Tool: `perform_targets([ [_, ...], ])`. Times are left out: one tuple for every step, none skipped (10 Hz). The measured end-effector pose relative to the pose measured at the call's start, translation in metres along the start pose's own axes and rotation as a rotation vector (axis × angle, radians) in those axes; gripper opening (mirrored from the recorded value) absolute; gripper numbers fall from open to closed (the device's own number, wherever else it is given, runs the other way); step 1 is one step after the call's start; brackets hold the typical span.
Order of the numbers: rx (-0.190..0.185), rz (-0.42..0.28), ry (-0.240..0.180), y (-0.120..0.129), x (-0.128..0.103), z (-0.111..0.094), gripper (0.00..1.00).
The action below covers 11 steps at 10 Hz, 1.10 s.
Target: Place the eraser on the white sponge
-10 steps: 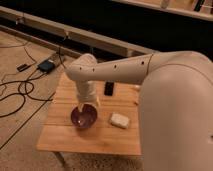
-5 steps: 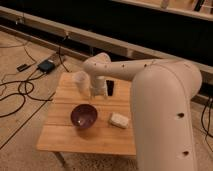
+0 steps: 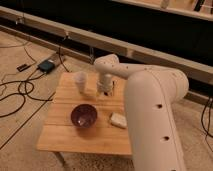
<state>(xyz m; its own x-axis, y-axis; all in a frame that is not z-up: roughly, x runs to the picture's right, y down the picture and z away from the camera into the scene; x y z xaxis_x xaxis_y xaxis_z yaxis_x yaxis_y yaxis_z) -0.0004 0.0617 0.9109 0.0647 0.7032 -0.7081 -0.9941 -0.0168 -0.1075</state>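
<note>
The eraser (image 3: 113, 87) is showing as a small dark sliver close to the far edge of the tabletop, near the middle of that side. It is sitting just beside the gripper (image 3: 104, 90), which is hanging low over that spot. The gripper is part open, not closed on the eraser. The white sponge (image 3: 118, 120) is lying well apart from it, near the middle of the table. The step in hand is probably the pickup. The next move is calling for a firm hold, a lift, then a short carry toward the near side and a centred, gentle release onto the small soft pad. A purple bowl (image 3: 83, 115) is sitting mid-table and a white cup (image 3: 80, 81) is standing near the far edge. The wooden table (image 3: 60, 137) is standing on pale flooring where cables (image 3: 20, 95) are trailing, with a dark wall (image 3: 100, 20) running behind.
</note>
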Motion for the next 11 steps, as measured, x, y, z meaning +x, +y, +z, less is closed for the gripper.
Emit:
perform_targets([
  [0.007, -0.002, 0.001, -0.005, -0.008, 0.003, 0.65],
  [0.015, -0.007, -0.001, -0.007, -0.015, 0.004, 0.65],
  [0.031, -0.019, -0.004, -0.011, -0.027, 0.007, 0.65],
  [0.038, -0.022, -0.009, -0.013, -0.035, 0.009, 0.65],
  [0.044, -0.021, -0.014, -0.017, -0.042, 0.011, 0.65],
  [0.049, -0.021, -0.018, -0.021, -0.05, 0.014, 0.65],
  [0.052, -0.02, -0.021, -0.024, -0.054, 0.016, 0.65],
  [0.053, -0.017, -0.025, -0.027, -0.059, 0.018, 0.65],
  [0.052, -0.013, -0.029, -0.031, -0.064, 0.02, 0.65],
  [0.05, -0.011, -0.035, -0.032, -0.068, 0.021, 0.65],
  [0.048, -0.01, -0.04, -0.033, -0.072, 0.022, 0.65],
])
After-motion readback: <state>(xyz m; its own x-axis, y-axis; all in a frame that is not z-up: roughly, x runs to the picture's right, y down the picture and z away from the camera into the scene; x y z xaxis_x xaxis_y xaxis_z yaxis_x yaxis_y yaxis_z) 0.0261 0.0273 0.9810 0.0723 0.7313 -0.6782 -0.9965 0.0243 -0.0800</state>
